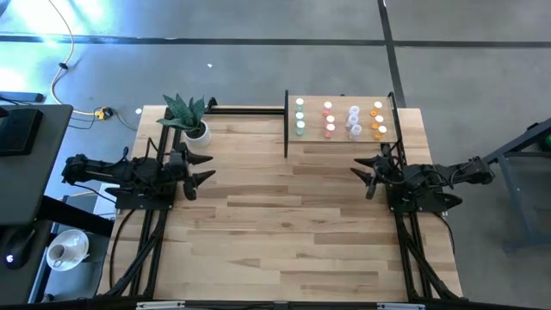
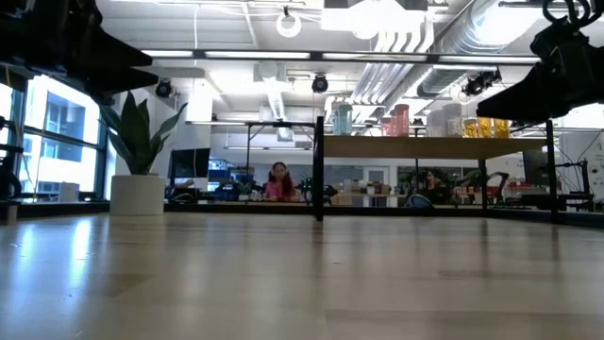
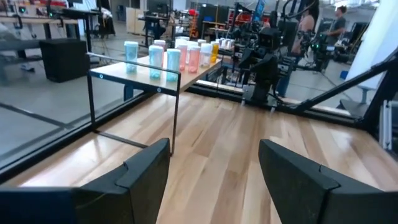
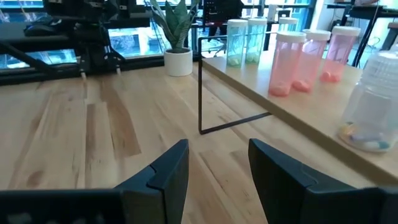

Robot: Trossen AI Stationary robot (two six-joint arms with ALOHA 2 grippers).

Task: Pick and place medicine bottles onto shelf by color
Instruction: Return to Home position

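Observation:
The shelf (image 1: 340,138), a pale board on thin black posts, stands at the table's far right. The medicine bottles stand upright on it in rows by colour: green (image 1: 300,116), red (image 1: 329,119), white (image 1: 354,120), orange (image 1: 378,119). My left gripper (image 1: 209,169) hovers at the table's left side, pointing level toward the right, open with nothing between its fingers (image 3: 214,152). My right gripper (image 1: 360,170) hovers just in front of the shelf's near edge, pointing toward the left. It is open and empty (image 4: 217,152), with the pink bottles (image 4: 298,59) and a clear bottle (image 4: 376,106) beside it.
A small white plant pot (image 1: 196,131) with a green plant stands at the far left corner, close behind my left gripper. Bare planked tabletop (image 1: 284,215) lies between the arms and toward the near edge. A black desk (image 1: 26,164) stands off the table's left side.

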